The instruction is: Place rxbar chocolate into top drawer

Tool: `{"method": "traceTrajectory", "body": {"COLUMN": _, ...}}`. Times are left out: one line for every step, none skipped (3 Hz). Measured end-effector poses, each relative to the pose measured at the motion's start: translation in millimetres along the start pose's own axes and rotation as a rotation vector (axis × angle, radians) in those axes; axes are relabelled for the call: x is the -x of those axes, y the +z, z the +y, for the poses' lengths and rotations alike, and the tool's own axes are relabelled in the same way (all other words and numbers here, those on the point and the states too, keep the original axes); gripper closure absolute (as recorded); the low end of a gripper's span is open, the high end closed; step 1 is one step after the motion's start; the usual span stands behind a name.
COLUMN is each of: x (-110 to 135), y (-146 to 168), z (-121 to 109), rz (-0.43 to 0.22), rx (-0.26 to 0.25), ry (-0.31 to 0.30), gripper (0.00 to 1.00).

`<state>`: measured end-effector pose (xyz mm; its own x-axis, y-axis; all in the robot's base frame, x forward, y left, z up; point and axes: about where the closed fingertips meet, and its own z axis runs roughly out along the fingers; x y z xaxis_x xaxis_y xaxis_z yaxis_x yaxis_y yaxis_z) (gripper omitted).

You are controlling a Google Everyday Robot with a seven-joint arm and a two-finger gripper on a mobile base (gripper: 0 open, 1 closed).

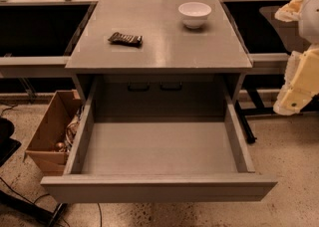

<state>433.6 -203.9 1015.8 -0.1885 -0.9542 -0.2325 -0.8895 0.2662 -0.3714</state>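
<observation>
At right edge: tool (298,84) cut off, grip state unclear | rxbar chocolate (125,39) on cabinet top (169,47) | top drawer (159,146) open

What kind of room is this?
Probably a workshop or lab: a grey cabinet with its wide top drawer open, a brown cardboard box on the floor, and the robot's cream hand at the right edge.

The gripper (297,85), far right, is cut off by the edge.
</observation>
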Motion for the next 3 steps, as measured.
{"method": "traceTrajectory", "body": {"x": 0.0, "y": 0.0, "z": 0.0, "rz": 0.0, "rx": 0.0, "ry": 0.0, "gripper": 0.0}}
{"method": "traceTrajectory", "body": {"x": 5.1, "y": 20.4, "z": -20.5, "rz": -0.087, "rx": -0.022, "ry": 0.008, "gripper": 0.0}}
{"method": "traceTrajectory", "body": {"x": 33.9, "y": 64.9, "z": -78.3, "rz": -0.295, "rx": -0.047, "ry": 0.09, "gripper": 0.0}}
